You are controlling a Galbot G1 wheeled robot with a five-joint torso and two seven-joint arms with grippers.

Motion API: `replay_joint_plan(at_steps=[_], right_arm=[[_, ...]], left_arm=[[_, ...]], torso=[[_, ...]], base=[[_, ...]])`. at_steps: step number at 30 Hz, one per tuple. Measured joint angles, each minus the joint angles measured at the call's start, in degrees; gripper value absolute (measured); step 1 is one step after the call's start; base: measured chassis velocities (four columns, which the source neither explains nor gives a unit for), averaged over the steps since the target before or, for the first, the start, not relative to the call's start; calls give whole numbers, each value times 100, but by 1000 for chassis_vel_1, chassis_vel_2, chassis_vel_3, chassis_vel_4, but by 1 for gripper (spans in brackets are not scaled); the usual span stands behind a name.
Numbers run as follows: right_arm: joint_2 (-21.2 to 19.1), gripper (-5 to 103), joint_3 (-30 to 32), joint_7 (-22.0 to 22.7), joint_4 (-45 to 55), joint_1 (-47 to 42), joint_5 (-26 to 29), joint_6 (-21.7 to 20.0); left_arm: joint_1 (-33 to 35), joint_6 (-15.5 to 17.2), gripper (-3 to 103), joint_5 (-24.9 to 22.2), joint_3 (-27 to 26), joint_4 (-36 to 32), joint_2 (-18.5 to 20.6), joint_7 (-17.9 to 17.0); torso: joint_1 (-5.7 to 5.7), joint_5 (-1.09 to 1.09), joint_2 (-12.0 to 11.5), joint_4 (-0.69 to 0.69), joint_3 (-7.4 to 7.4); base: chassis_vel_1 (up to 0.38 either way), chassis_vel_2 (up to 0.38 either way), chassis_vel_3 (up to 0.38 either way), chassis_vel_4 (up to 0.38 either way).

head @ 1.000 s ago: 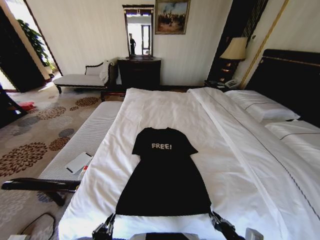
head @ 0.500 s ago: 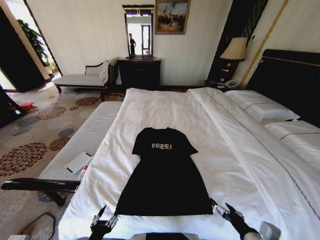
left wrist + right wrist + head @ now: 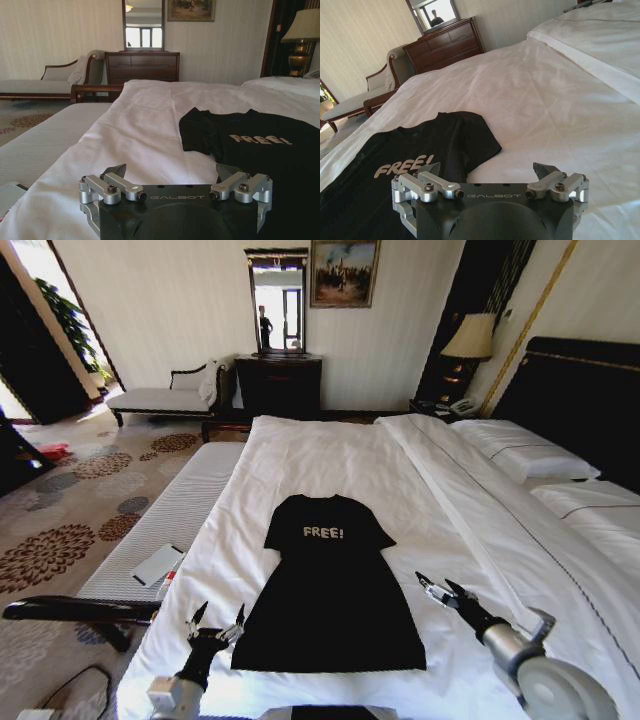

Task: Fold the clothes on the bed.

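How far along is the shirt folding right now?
Done: the black T-shirt lies flat, face up, on the bed. In hand: left claw and right claw, both open, flank its lower half without touching. Left: every fold.

Left gripper (image 3: pixel 217 619) sits lower left, fingers spread; right gripper (image 3: pixel 437 589) lower right, fingers likewise parted.
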Motion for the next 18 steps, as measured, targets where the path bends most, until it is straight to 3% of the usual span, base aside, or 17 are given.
replay_joint_plan(at_steps=[3,8,10,18], right_arm=[[-207,100,-473,78,-553,787,461,-13],[-346,100,-1172,94,-1161,1760,942,-119],[-365,100,-1306,112,-1234,1924,1035,-173],[-394,100,-1918,620,-1926,2942,2293,-706]], left_arm=[[-515,179,100,-70,44,172,175,-42],[-853,187,100,-70,-29,342,460,2],[-887,192,100,-95,-40,361,502,6],[-907,213,100,-171,-42,417,517,24]], torso=[[0,0,-1,0,0],[1,0,-1,1,1],[1,1,-1,1,1],[0,-1,-1,1,0]], base=[[0,0,0,0],[0,0,0,0],[0,0,0,0],[0,0,0,0]])
